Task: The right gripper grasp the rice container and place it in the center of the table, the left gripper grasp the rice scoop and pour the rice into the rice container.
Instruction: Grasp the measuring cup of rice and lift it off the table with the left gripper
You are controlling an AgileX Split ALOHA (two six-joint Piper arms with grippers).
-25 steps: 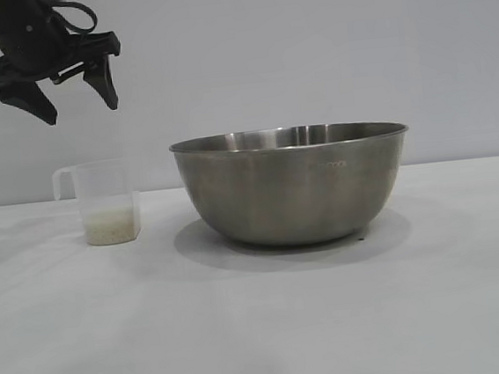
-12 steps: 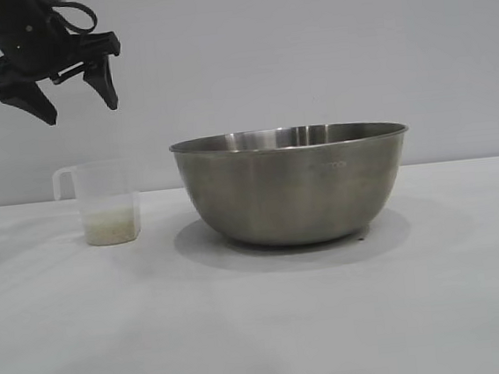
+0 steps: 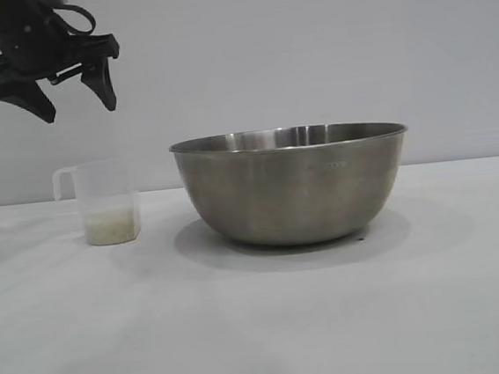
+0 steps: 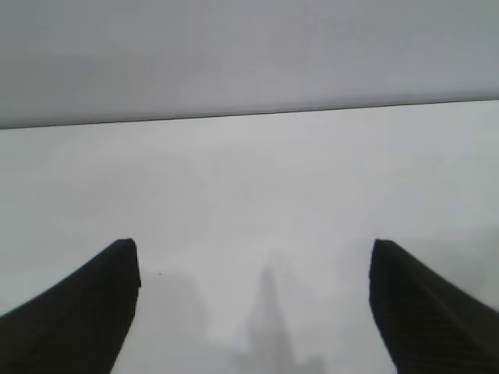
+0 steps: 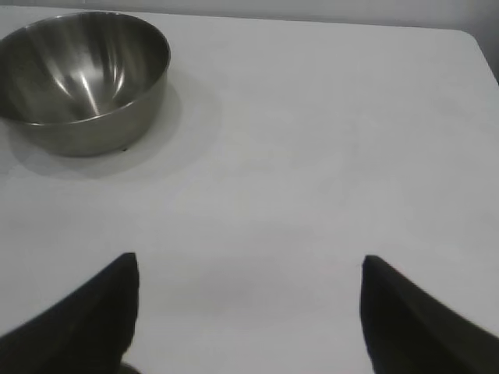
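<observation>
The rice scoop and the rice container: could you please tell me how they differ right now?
The rice scoop is small, translucent plastic with a loop handle; the rice container is a far wider steel bowl without one. The scoop holds rice; the wrist view shows the container empty. Both stand upright on the table, apart and ungripped.

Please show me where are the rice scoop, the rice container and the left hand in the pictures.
rice scoop [image 3: 108,203]: exterior view, on its clear side wall.
rice container [image 3: 292,187]: exterior view, on its steel outer wall.
left hand [image 3: 71,98]: exterior view, midway between its open fingertips.
</observation>
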